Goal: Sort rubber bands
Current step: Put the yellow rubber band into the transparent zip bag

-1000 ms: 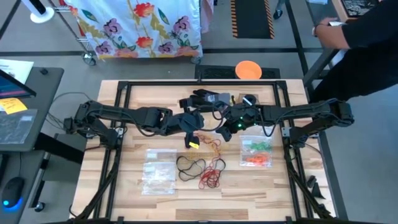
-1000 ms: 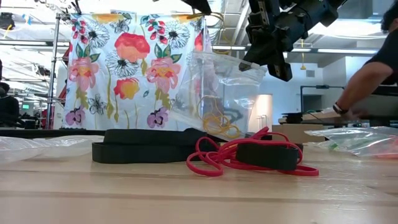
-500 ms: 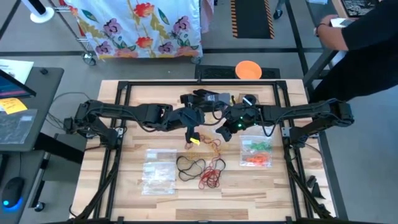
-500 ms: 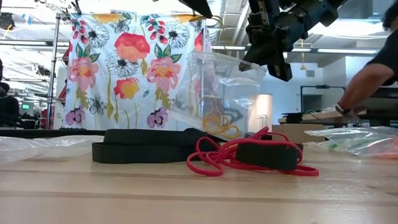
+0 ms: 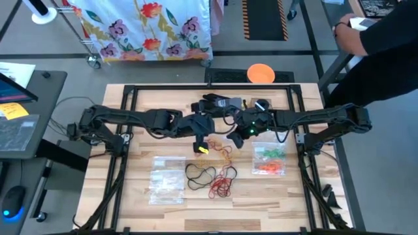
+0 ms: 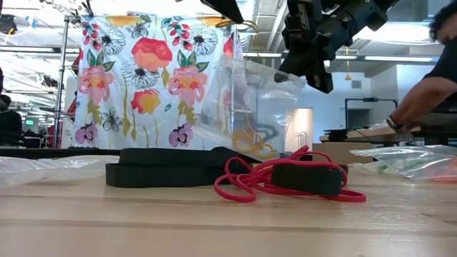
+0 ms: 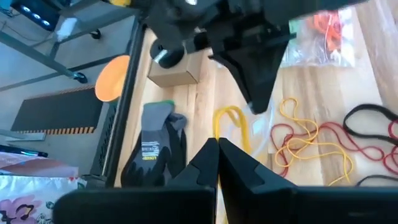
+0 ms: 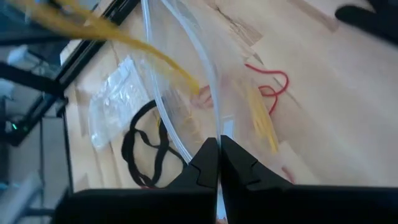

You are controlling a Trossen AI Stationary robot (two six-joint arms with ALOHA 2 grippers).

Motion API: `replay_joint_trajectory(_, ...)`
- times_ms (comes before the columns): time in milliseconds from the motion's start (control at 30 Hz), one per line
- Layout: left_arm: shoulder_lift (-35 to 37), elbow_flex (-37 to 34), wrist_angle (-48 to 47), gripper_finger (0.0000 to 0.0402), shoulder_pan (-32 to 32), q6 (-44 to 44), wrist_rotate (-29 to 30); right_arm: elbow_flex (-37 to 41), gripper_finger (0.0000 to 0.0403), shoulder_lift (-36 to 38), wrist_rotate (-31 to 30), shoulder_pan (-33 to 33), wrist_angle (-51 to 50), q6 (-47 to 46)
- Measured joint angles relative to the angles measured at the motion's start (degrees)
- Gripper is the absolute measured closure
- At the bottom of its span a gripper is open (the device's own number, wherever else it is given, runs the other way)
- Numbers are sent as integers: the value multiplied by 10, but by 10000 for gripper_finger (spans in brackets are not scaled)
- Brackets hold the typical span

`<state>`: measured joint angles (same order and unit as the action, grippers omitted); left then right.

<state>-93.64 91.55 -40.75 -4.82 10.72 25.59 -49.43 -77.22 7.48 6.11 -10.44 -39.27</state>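
overhead, yellow rubber band (image 7: 231,124) in left end effector (image 7: 217,163)

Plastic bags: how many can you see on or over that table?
At least 4. At least two bags lie at the front left, one bag with green and orange bands at the right, one bag is held up mid-table. Others may be hidden.

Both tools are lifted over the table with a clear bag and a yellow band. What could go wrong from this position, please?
1. The right tool pinches only the rim of the clear bag; the rim might slip out, dropping the yellow bands inside.
2. The left tool holds a yellow band near the bag; it may miss the opening and fall.
3. The red bands and black bands lie loose below, so fallen bands could mix with them.
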Motion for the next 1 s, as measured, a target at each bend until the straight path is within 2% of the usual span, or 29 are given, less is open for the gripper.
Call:
replay_joint_trajectory(267, -45, 0, -5, 401, 0, 30, -39, 0, 397, 0, 37, 8, -1, -64)
replay_joint_trajectory(600, -59, 1, 7, 401, 0, 68, -42, 0, 397, 0, 42, 8, -33, -73)
replay_joint_trajectory(800, -62, 9, 5, 401, 4, 100, -74, 0, 397, 0, 43, 8, -45, -79)
replay_joint_trajectory(1000, -76, 10, -1, 401, 13, 113, -90, 0, 397, 0, 75, 6, -47, -45)
